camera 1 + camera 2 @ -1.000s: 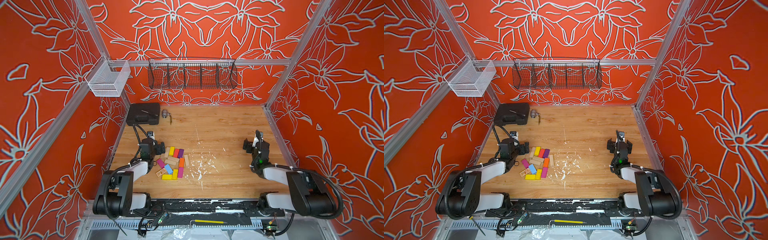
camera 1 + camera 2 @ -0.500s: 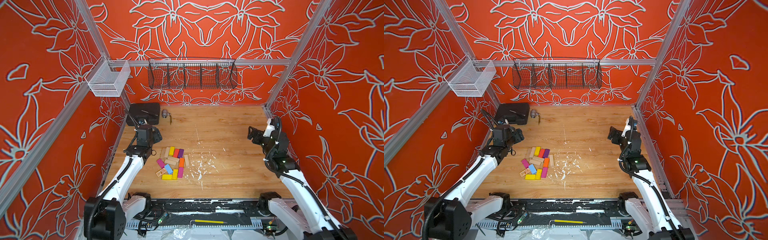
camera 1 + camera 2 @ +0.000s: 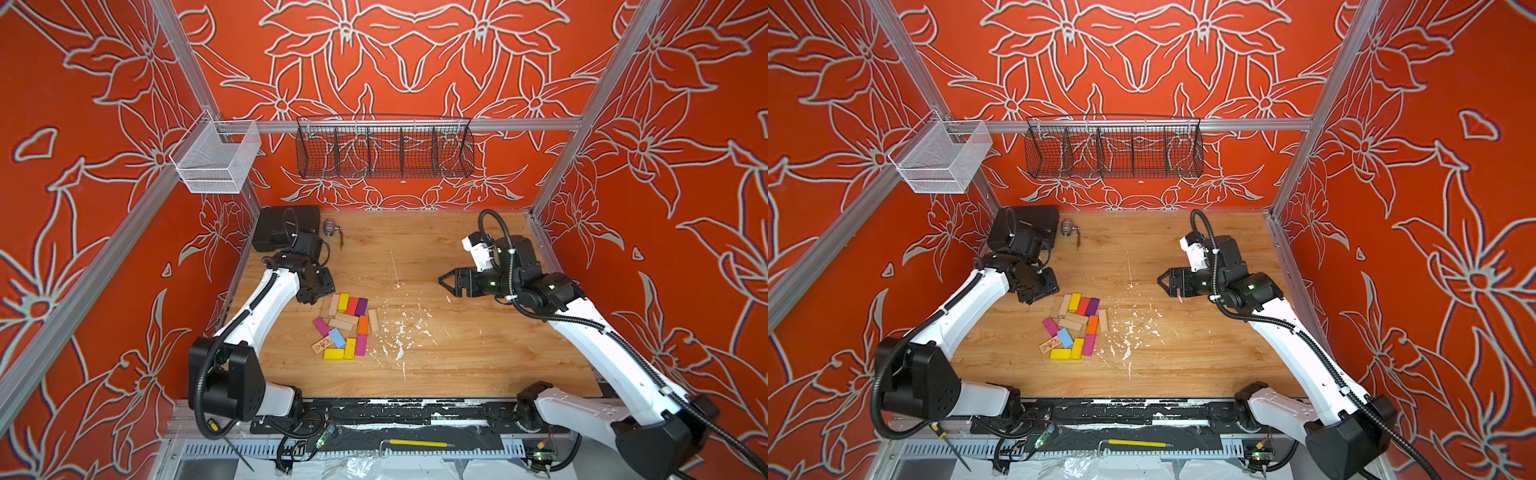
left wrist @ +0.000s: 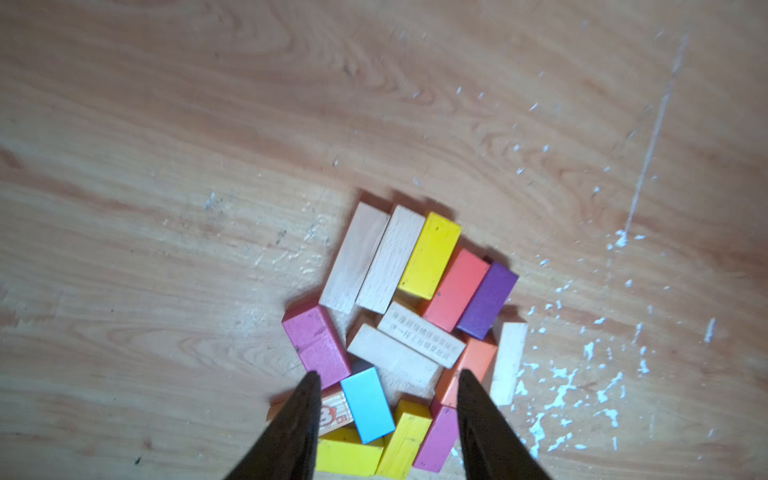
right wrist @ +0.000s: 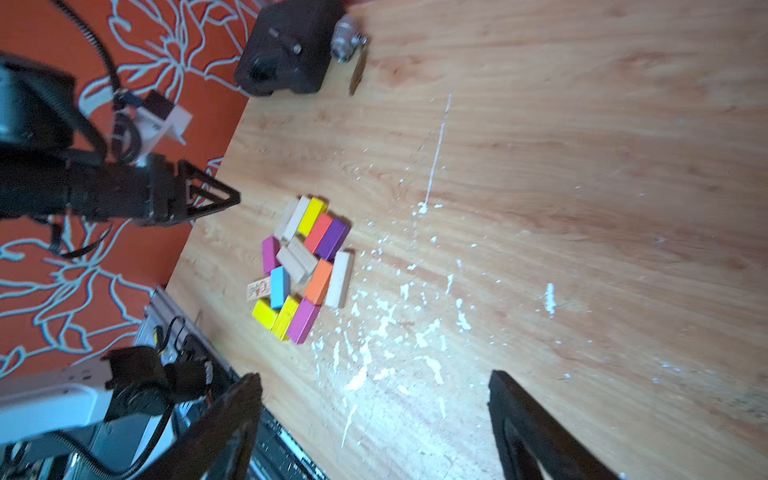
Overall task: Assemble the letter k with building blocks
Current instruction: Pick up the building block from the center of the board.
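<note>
Wooden table (image 3: pixel 457 365) sitting inside orange floral booth. Building blocks (image 3: pixel 347 324) lying clustered left of centre. Left gripper (image 4: pixel 387 374) hovering just beside cluster, jaws parted, gripping nothing. Right gripper (image 5: pixel 374 374) hanging well apart, jaws wide, empty.

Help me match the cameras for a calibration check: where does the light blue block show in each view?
Top view: light blue block, beside the printed block, on the robot's side of the group.
Top view: light blue block, same neighbours.
Left wrist: light blue block, between the magenta block and a yellow block.
Right wrist: light blue block, beside the printed block.
Shared landmark: purple block, in all four views.
</note>
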### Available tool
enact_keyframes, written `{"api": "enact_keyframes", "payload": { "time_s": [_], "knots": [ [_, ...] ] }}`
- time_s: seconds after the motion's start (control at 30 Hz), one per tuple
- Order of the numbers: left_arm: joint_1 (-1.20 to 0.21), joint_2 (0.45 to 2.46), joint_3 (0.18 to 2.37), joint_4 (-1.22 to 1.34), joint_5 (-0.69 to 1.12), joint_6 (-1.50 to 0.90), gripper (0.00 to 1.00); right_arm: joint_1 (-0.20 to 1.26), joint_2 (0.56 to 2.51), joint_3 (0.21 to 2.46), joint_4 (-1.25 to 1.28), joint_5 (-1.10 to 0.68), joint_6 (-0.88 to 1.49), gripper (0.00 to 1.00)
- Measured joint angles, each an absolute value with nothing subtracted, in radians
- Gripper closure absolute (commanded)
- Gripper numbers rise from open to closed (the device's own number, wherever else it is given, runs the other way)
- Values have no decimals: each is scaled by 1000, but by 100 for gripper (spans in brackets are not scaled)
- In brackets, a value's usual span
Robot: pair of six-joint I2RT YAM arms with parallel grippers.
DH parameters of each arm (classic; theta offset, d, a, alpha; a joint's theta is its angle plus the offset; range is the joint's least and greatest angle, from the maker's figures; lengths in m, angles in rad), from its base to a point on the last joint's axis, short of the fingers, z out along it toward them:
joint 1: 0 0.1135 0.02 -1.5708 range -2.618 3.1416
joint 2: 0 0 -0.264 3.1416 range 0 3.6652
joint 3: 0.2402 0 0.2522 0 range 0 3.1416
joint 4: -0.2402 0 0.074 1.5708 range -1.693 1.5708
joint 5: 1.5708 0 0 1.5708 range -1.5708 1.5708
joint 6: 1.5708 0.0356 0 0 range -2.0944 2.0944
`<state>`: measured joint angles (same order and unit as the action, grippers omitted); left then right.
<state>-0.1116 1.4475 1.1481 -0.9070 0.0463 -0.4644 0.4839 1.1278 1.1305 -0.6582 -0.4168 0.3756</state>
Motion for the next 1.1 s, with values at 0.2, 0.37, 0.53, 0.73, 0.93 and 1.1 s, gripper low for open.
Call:
{"api": "enact_keyframes", "payload": {
  "time_s": [0.2,0.37,0.53,0.73,0.93,1.1],
  "knots": [
    [-110,1580,1150,-950,41,-410,56,637,1181,1144,-656,-418,403,15],
    [-97,1654,1172,-963,30,-389,57,740,1240,1144,-604,-396,456,16],
    [-80,1695,1189,-960,9,-384,58,793,1282,1144,-535,-382,507,16],
    [-73,1732,1192,-928,2,-378,59,802,1291,1144,-506,-372,524,16],
    [-64,1774,1193,-862,10,-354,60,802,1292,1151,-509,-344,524,16],
    [-51,1811,1197,-833,37,-332,60,802,1290,1164,-520,-319,524,16]
  ]
}}
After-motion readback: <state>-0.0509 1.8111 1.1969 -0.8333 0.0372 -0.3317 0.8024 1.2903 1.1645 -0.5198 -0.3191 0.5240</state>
